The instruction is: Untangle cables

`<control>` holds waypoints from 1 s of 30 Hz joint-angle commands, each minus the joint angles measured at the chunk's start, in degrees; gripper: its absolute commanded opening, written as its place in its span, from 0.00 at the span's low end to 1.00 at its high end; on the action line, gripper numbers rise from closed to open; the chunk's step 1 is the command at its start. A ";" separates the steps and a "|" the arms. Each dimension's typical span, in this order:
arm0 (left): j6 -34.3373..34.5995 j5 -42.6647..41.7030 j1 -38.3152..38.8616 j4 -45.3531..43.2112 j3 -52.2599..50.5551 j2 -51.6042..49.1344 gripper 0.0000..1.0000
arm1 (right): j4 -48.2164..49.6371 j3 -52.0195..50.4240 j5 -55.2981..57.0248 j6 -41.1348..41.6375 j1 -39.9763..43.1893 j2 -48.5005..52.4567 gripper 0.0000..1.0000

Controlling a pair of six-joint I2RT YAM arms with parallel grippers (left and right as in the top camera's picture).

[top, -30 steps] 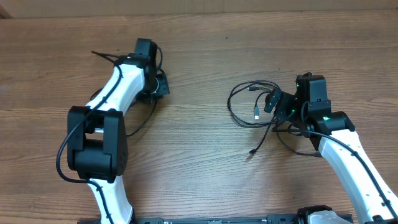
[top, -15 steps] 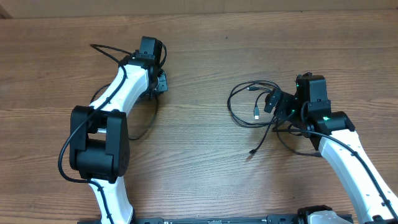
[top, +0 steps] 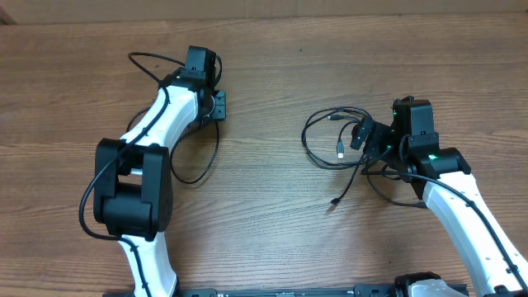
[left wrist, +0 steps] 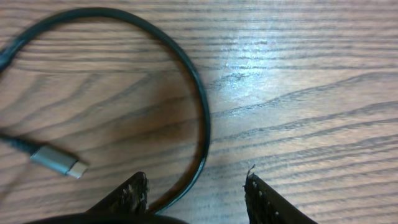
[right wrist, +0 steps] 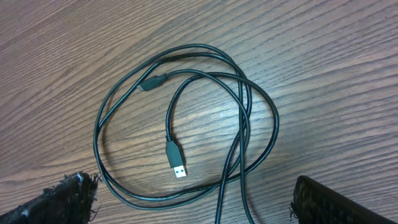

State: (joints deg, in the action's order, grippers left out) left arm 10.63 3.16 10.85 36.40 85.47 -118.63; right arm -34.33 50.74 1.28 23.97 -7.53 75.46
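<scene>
One black cable [top: 204,169] lies in a wide loop round my left arm, from the far left [top: 132,58] to the near side. In the left wrist view it curves as an arc [left wrist: 200,106], and its silvery plug [left wrist: 59,163] rests on the wood. My left gripper [top: 216,104] [left wrist: 196,196] is open, and the cable passes between its fingers close to the left one. The other black cables [top: 328,136] lie in overlapping loops [right wrist: 186,118] with a USB plug [right wrist: 176,159] in the middle. My right gripper [top: 363,134] [right wrist: 199,202] is open well above their right edge.
The wooden table [top: 272,223] carries everything. A loose cable end [top: 335,200] trails toward the front from the right bundle. Thicker black arm cables run along my left arm [top: 87,206] and beside my right arm [top: 388,186].
My left gripper has moved a little farther away, and the cable by it has spread into a wider loop. The right arm and its cables have not moved.
</scene>
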 commanded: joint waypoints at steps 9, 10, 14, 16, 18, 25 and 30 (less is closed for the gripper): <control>-4.42 -1.05 -0.07 -1.11 -0.26 -7.08 0.12 | 0.13 0.76 -0.13 0.04 0.15 -1.09 1.00; -4.33 -1.07 -0.07 -0.87 -0.26 -7.17 0.04 | 0.13 0.76 -0.13 0.04 0.15 -1.09 1.00; -3.67 0.22 -0.24 0.44 -0.24 -7.15 0.04 | 0.13 0.76 -0.13 0.04 0.15 -1.09 1.00; -0.24 4.42 -0.92 1.75 -0.20 -7.06 0.04 | 0.13 0.76 -0.13 0.04 0.15 -1.09 1.00; 4.46 9.46 -2.21 3.89 -0.20 -6.84 0.04 | 0.13 0.76 -0.11 0.04 0.15 -1.09 1.00; 14.21 12.94 -12.17 12.26 -0.20 -5.53 0.04 | 0.13 0.76 -0.11 0.04 0.15 -1.09 1.00; 18.97 12.48 -22.05 16.50 -0.20 -5.42 0.05 | 0.13 0.76 -0.13 0.04 0.15 -1.09 1.00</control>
State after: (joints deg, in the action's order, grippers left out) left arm 24.08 13.91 -5.82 51.40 86.72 -122.50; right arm -34.35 50.74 1.30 23.94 -7.53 75.46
